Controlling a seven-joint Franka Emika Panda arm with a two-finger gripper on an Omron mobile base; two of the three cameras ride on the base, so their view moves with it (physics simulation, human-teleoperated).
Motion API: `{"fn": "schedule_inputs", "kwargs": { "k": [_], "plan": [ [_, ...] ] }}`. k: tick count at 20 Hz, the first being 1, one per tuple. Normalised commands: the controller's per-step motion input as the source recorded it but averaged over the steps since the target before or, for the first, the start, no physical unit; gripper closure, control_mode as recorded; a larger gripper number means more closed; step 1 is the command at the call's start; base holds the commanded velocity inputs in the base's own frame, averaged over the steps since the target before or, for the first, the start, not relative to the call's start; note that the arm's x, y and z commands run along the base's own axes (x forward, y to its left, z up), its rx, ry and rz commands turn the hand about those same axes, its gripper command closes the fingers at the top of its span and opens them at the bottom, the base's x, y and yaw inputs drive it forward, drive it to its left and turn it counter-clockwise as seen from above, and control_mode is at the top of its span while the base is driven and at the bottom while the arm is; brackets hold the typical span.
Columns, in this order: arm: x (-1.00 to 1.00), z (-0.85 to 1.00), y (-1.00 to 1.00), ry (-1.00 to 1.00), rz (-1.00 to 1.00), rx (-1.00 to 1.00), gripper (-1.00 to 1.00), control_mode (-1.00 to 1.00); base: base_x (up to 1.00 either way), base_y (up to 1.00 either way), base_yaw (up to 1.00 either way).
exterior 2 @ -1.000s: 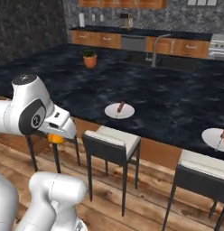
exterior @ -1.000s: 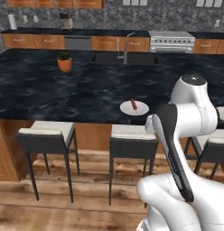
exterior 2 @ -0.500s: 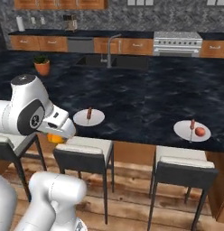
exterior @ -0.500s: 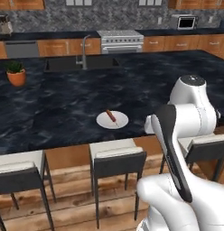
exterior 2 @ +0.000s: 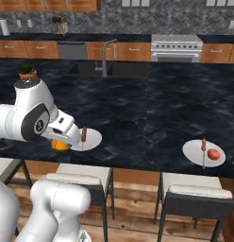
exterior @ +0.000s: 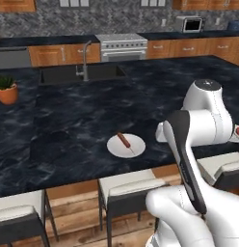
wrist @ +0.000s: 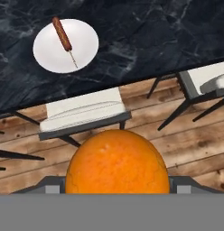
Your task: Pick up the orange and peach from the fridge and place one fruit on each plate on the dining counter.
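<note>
Roughly halfway — one fruit placed, one in transit. The peach (exterior 2: 213, 153) sits on the far plate (exterior 2: 190, 151), well off to the gripper's right along the dining counter (exterior 2: 152, 118), beside a small skewered sausage (exterior 2: 203, 144). That half of the job looks finished.

The orange (wrist: 117, 162) sits right at the gripper (exterior 2: 61, 143), filling the bottom of the hand view between the two finger stubs at either side. The fingers appear pressed against it, pinching the fruit; in the right base view it peeks out just beneath the hand (exterior 2: 59, 144). It hangs off the counter edge, above a pale stool (wrist: 84, 113) and the wood floor.

The near plate (wrist: 65, 45) lies just ahead of the gripper on the black stone, carrying only another skewered sausage (wrist: 62, 33) — no fruit yet. The same plate reads in the left base view (exterior: 126, 145), just forward and left of the hand.

Left to do, by my judgement: carry the orange forward over the counter edge, set it on the bare part of that plate clear of the skewer, let go.

Writing: none legible. No brand marks or labels on the fruit, the plates or the stools; the back-wall appliances are too small to read.
</note>
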Motion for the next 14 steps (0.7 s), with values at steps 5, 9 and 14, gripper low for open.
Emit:
{"fn": "schedule_inputs", "kwargs": {
  "k": [5, 9, 14],
  "plan": [
    [0.00, 0.00, 0.00, 0.00, 0.00, 0.00, 1.00, 1.00, 0.17, 0.50, 0.00],
    [0.00, 0.00, 0.00, 0.00, 0.00, 0.00, 1.00, 1.00, 0.00, 0.50, 0.00],
    [0.00, 0.00, 0.00, 0.00, 0.00, 0.00, 1.00, 1.00, 0.42, 0.18, 0.00]
  ]
}}
